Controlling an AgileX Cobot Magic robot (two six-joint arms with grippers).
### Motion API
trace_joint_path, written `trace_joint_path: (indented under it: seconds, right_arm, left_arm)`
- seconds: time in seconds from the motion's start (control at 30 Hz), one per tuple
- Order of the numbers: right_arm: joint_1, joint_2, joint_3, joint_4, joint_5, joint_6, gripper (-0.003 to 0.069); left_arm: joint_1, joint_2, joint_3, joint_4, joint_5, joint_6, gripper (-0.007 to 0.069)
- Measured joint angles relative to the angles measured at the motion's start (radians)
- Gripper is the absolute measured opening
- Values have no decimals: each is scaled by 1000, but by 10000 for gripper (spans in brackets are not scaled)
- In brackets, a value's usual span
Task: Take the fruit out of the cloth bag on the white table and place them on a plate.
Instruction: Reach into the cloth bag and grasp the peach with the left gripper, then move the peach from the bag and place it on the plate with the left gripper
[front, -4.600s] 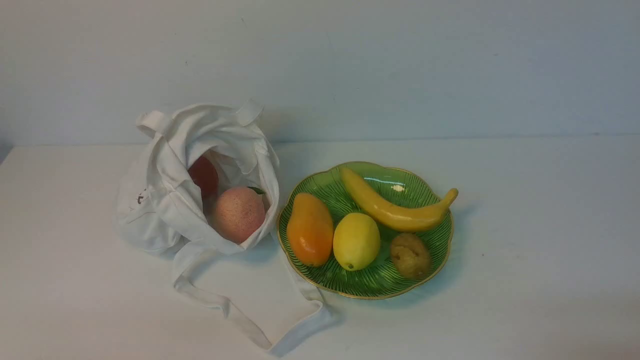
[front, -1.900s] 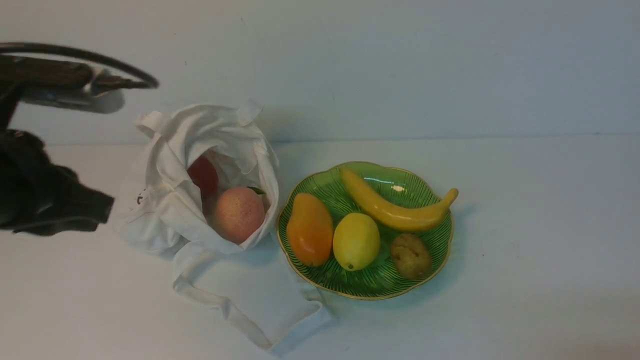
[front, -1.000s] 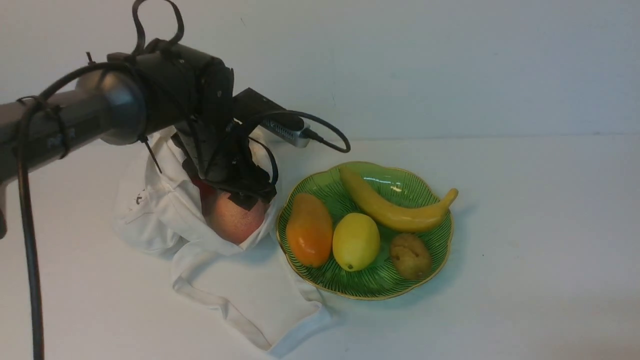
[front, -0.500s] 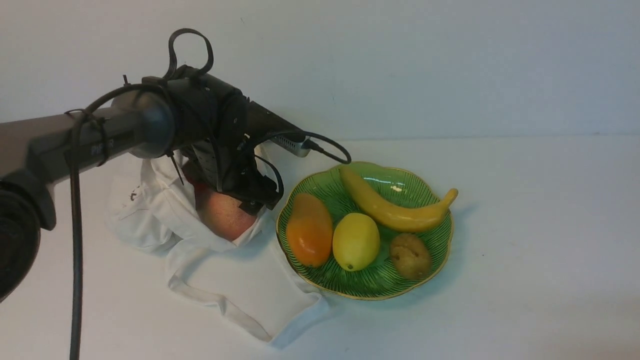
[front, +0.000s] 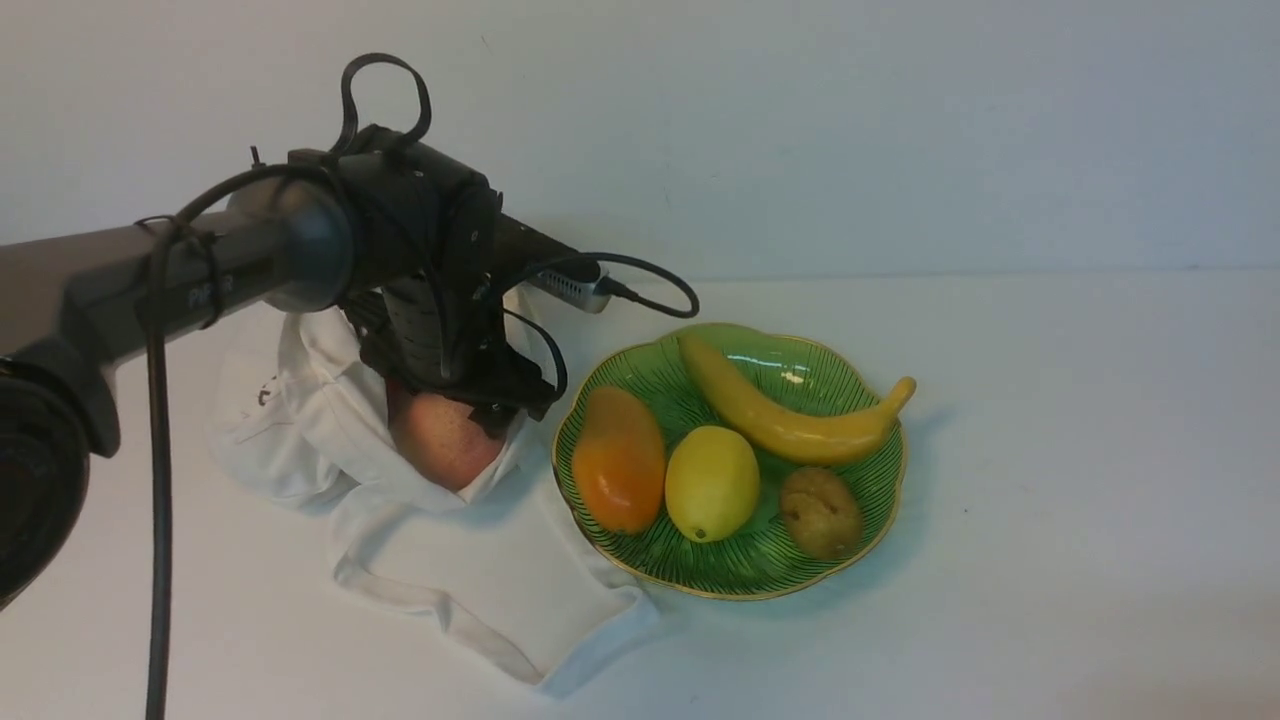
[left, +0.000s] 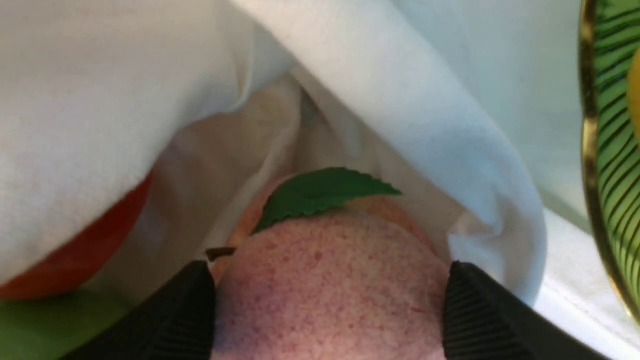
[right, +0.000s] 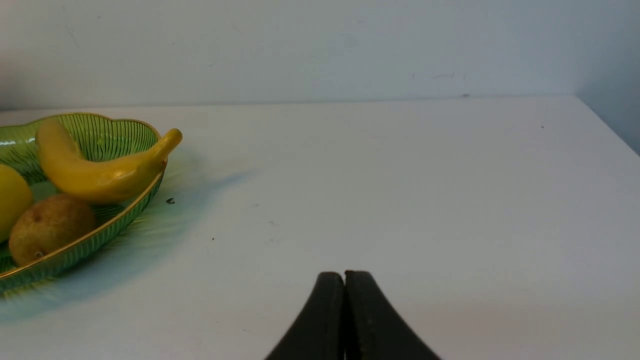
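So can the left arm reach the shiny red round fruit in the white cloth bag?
Probably not yet. The left gripper is open around the speckled pink-orange peach, and the white cloth bag covers most of the shiny red fruit.

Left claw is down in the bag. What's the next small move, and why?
Probably close the left claw: its open fingers are on both sides of the peach, and the cloth bag lies open around it.

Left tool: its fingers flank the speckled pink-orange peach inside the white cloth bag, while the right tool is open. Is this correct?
No. The right tool is shut, as the right wrist view shows. The fingers of the left tool do flank the speckled pink-orange peach inside the white cloth bag.
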Motion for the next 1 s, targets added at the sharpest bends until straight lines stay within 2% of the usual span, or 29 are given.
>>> trace_joint_path:
  seconds: [0.2, 0.5, 0.63, 0.7, 0.8, 0.9, 1.0]
  right_arm:
    - [0, 0, 0, 0, 0, 0, -15]
    - [0, 0, 0, 0, 0, 0, -15]
    - [0, 0, 0, 0, 0, 0, -15]
    - [0, 0, 0, 0, 0, 0, -15]
    - [0, 0, 0, 0, 0, 0, -15]
    - [0, 0, 0, 0, 0, 0, -15]
    - [0, 0, 0, 0, 0, 0, -15]
  left_arm:
    - [0, -14, -41, -35, 140, -5, 519]
    - [-1, -195, -71, -97, 198, -5, 517]
    - [-2, -237, -71, -161, 231, 2, 517]
    - [-18, -254, -71, -243, 239, 47, 517]
    - [-49, -258, -71, -317, 231, 100, 517]
    - [-127, -248, -71, -445, 124, 157, 517]
    - [-178, -208, -71, -485, -12, 171, 517]
